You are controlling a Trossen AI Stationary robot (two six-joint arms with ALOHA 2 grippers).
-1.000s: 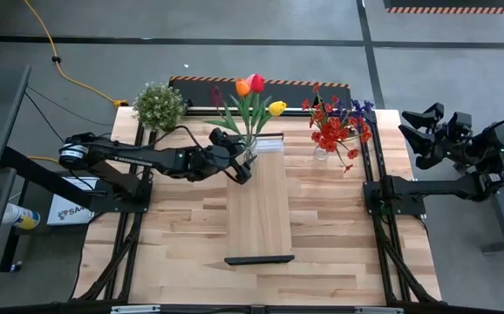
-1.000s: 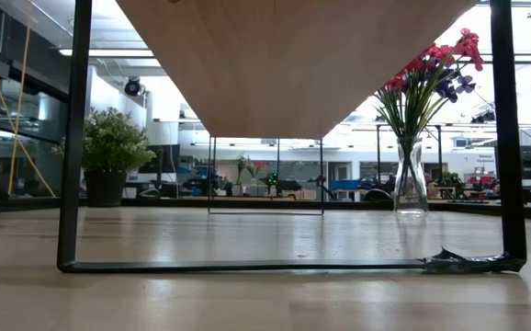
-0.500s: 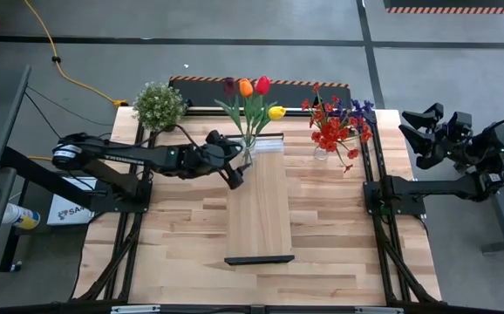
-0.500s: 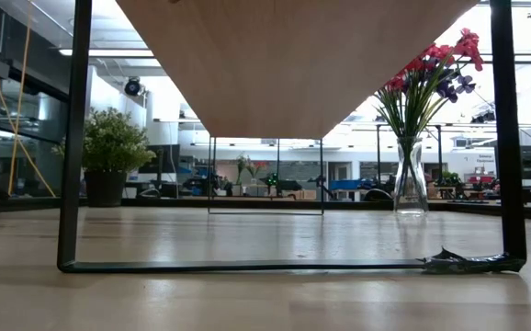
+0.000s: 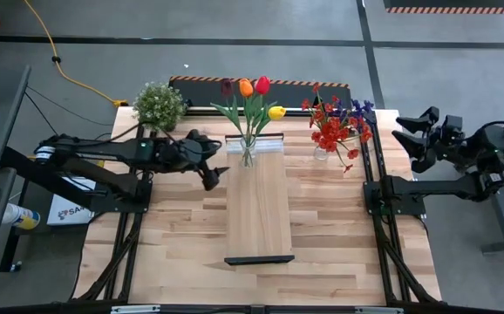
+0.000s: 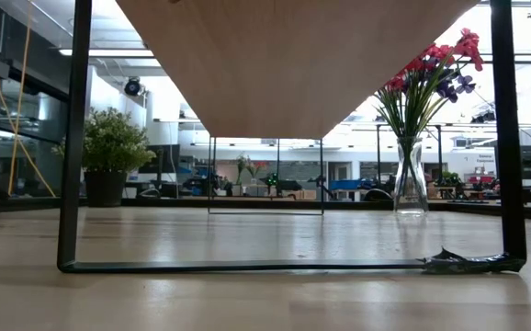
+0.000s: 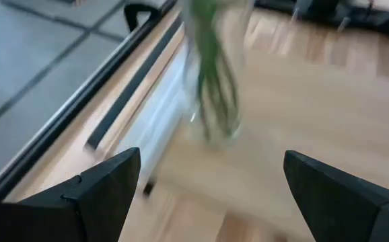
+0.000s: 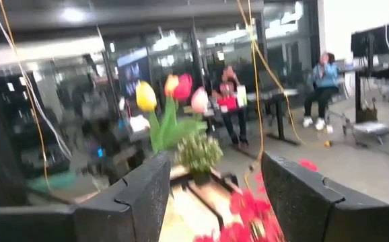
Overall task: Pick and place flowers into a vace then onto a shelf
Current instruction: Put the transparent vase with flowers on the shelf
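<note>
Left gripper (image 5: 214, 177) wide open with nothing between the dark fingers (image 7: 100, 191), hanging over the planked wooden tabletop (image 5: 173, 244) just off the left edge of the long narrow pale wooden shelf (image 5: 259, 214), near its far end. Clear glass vase (image 5: 248, 155) standing upright on that far end of the shelf, apart from the gripper, holding the tulips (image 5: 252, 96): red, orange, yellow and a dark purple one, green leaves fanning out. From the left wrist view, just the blurry bottom of the vase with green stems (image 7: 215, 87) inside, dead ahead between the two fingers. Second glass vase (image 6: 410, 179) sitting on the tabletop to the right of the shelf, full of red small-blossom sprays with a purple sprig (image 5: 339, 122); shows up nicely in the low view too, on the right beside the raised board. Bushy green potted plant (image 5: 158, 105) parked at the far-left corner of the table. Right gripper (image 5: 413, 139) off the table's right side, up in the air and empty, fingers (image 8: 147, 195) partly apart, pointed back across at the tulips. People sitting way back in the room in that right wrist view, too fuzzy to say more
</note>
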